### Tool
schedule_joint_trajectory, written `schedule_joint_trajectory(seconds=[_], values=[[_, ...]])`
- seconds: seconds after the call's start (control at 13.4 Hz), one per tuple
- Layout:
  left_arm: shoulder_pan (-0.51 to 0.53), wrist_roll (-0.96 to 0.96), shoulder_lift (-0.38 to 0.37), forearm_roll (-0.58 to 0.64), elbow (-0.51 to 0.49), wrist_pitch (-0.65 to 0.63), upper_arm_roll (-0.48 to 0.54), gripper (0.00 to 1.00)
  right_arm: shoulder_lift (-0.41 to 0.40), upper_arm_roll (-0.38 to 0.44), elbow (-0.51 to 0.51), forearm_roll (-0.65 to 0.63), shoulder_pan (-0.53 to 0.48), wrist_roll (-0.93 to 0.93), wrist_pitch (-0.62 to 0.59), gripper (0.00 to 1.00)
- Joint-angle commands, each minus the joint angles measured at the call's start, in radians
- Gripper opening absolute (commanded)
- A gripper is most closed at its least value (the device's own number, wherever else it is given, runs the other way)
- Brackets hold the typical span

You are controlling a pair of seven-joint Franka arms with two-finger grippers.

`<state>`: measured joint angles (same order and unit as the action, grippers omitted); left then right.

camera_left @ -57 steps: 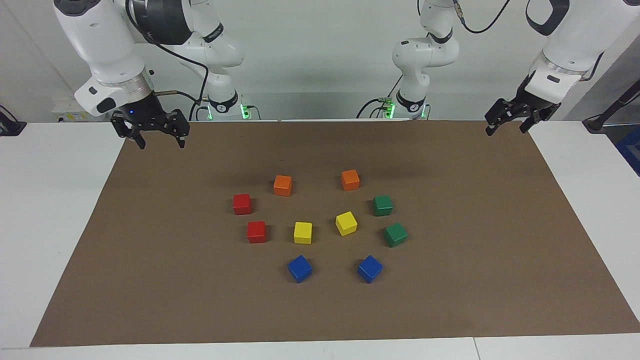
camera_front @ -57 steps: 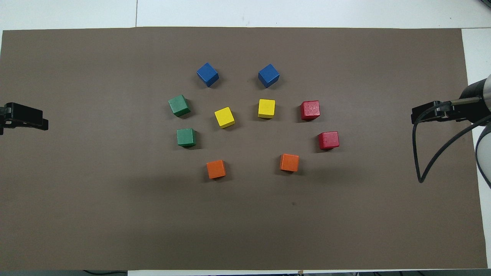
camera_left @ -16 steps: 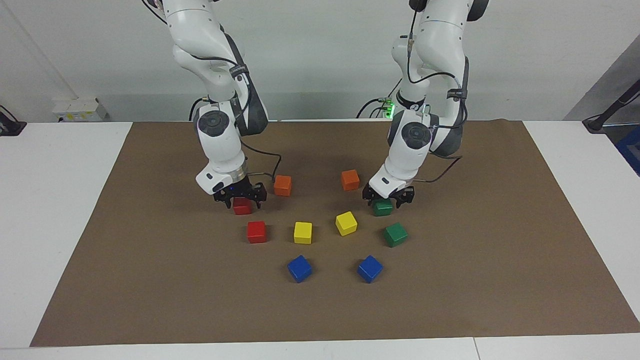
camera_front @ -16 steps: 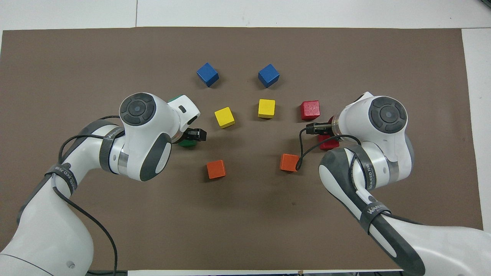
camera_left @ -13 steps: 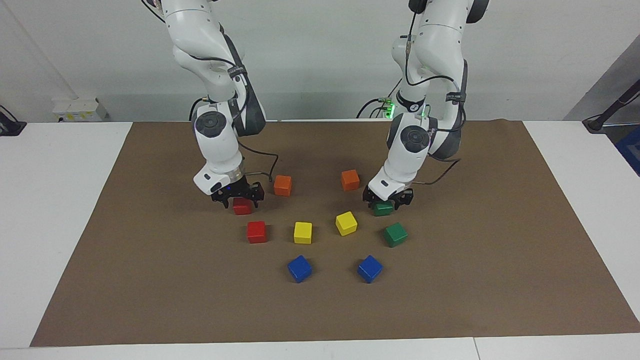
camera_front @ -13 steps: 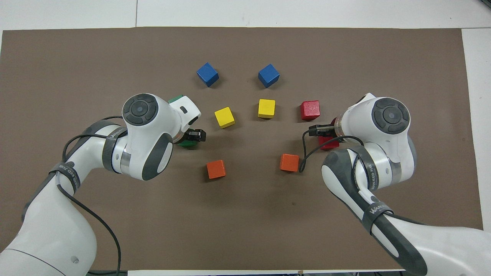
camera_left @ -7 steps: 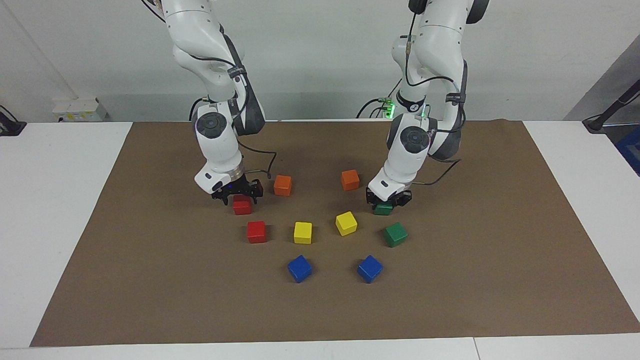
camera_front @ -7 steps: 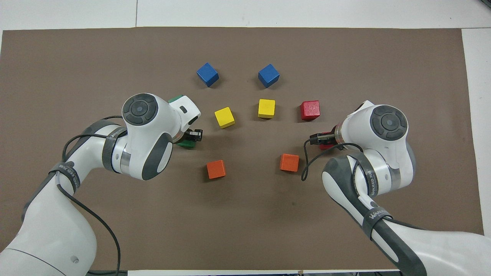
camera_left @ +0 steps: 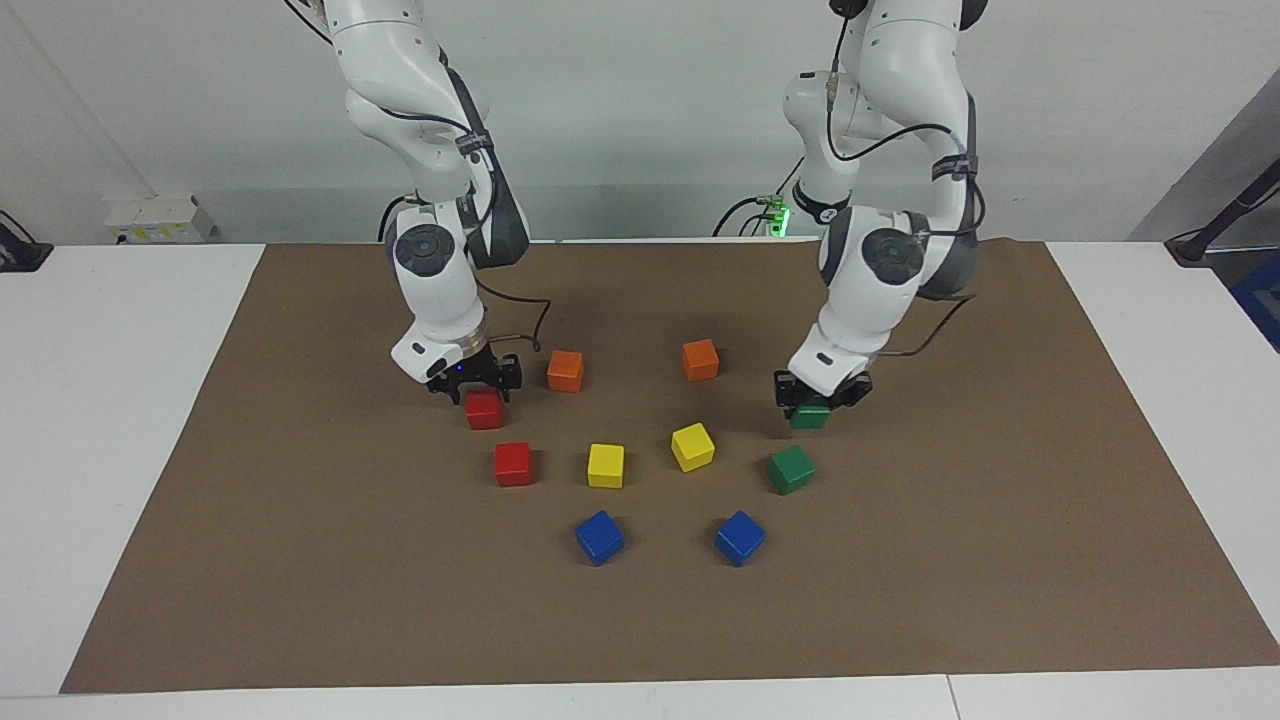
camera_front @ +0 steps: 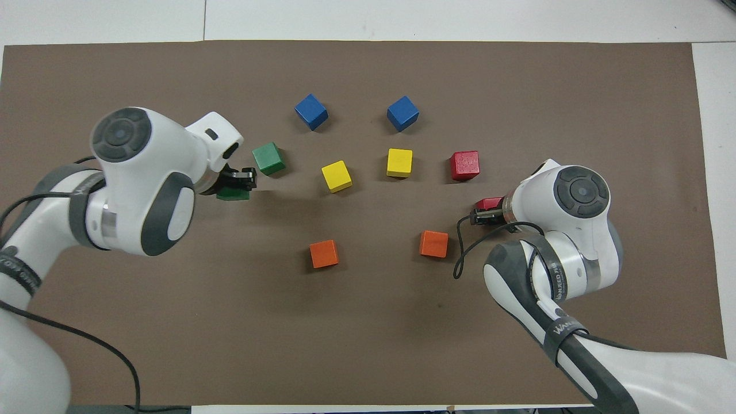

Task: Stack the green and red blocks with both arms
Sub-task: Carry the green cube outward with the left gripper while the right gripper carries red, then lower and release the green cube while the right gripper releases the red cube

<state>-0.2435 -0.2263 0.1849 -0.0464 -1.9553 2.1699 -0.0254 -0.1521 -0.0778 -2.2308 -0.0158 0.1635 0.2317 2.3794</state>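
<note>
Left claw (camera_left: 822,397) is clamped on a green block (camera_left: 809,415), just off the mat, with the second green block (camera_left: 791,469) beside it. Right claw (camera_left: 473,380) is closing on a red block (camera_left: 484,409), orange cube (camera_left: 565,370) just beside.

Seen from overhead, blocks are ringed at mid-frame on a mat (camera_front: 368,345) spread over a table (camera_front: 460,17). An upper pair (camera_front: 310,112) is set at top centre, a lower pair (camera_front: 324,253) below centre. Between them a row is laid: an inner pair (camera_front: 336,176), flanked by the left-end block (camera_front: 268,158) and the right-end block (camera_front: 464,165). At middle left, the held block (camera_front: 233,194) is clamped in the left gripper (camera_front: 237,185), just beside the left-end block. At middle right, the right gripper (camera_front: 486,214) is placed at the last block (camera_front: 489,202), just below the right-end block.
</note>
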Motion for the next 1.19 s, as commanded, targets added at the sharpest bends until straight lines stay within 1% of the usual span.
schedule_joint_trajectory(seconds=[0.0, 0.07, 0.22, 0.3, 0.37, 0.45, 0.6, 0.74, 0.82, 1.12], values=[[0.130, 0.068, -0.068, 0.010, -0.021, -0.073, -0.008, 0.00, 0.011, -0.005, 0.032, 0.013, -0.065, -0.093, -0.011, 0.00], [0.168, 0.120, -0.071, 0.010, -0.024, -0.079, -0.007, 0.00, 0.002, -0.005, 0.098, 0.013, -0.093, -0.151, -0.085, 0.00], [0.254, 0.162, -0.078, 0.010, -0.046, -0.068, -0.007, 0.00, -0.033, -0.005, 0.265, 0.013, -0.169, -0.256, -0.248, 0.00], [0.297, 0.239, -0.081, 0.010, -0.051, -0.068, -0.007, 0.00, -0.041, -0.005, 0.298, 0.013, -0.209, -0.308, -0.259, 0.00], [0.347, 0.345, -0.081, 0.010, -0.059, -0.067, -0.007, 0.00, -0.050, -0.005, 0.301, 0.013, -0.238, -0.352, -0.241, 0.00], [0.395, 0.410, -0.078, 0.010, -0.066, -0.062, -0.007, 0.00, -0.050, -0.005, 0.284, 0.014, -0.255, -0.371, -0.203, 0.00], [0.444, 0.478, -0.068, 0.010, -0.102, -0.015, -0.005, 0.00, -0.050, -0.005, 0.240, 0.013, -0.298, -0.387, -0.177, 0.00], [0.470, 0.492, -0.073, 0.010, -0.157, 0.042, -0.005, 0.00, -0.047, -0.002, 0.177, 0.011, -0.334, -0.422, -0.093, 0.00], [0.480, 0.493, -0.073, 0.010, -0.174, 0.054, -0.005, 0.00, -0.056, -0.003, 0.165, 0.011, -0.358, -0.445, -0.062, 0.00], [0.509, 0.483, -0.062, 0.010, -0.206, 0.079, -0.004, 0.00, -0.087, -0.003, 0.142, 0.011, -0.363, -0.453, 0.024, 0.00]])
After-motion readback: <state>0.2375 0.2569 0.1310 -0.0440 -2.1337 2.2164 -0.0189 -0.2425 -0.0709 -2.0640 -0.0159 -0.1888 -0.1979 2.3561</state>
